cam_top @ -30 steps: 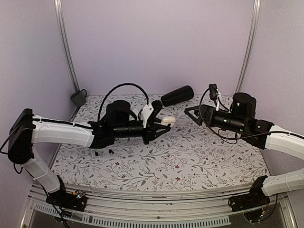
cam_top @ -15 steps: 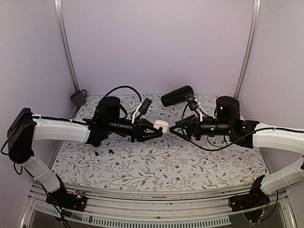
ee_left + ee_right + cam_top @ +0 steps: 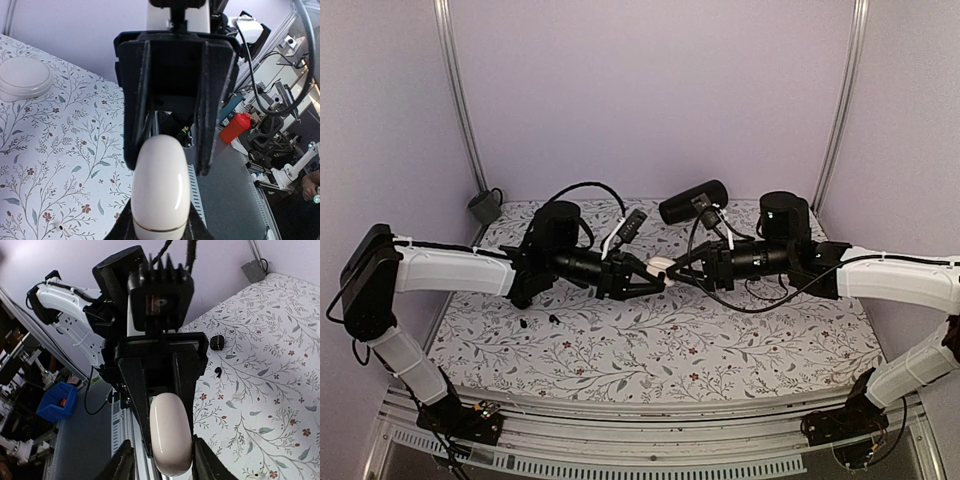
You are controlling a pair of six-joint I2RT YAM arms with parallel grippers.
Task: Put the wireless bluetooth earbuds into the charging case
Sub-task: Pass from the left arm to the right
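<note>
The white oval charging case (image 3: 663, 266) hangs in the air above the middle of the table, lid closed. My left gripper (image 3: 654, 272) is shut on its near end (image 3: 161, 185). My right gripper (image 3: 678, 270) faces it from the right, open, with its jaws around the case's other end (image 3: 171, 432). One right finger (image 3: 207, 460) touches the case and a gap shows at the other finger (image 3: 122, 460). Two wireless bluetooth earbuds, tiny and black, lie on the floral cloth under the left arm (image 3: 523, 323) (image 3: 552, 318). The right wrist view shows both earbuds too (image 3: 216, 342) (image 3: 218, 371).
A black cylinder (image 3: 693, 201) lies at the back of the table, behind the grippers. A grey cup (image 3: 484, 207) stands in the back left corner. A white round disc (image 3: 22, 77) rests on the cloth in the left wrist view.
My right arm has swung left to meet the case, and its jaws have narrowed around the case's end. The left arm has carried the case slightly toward the front and left, still gripping it.
</note>
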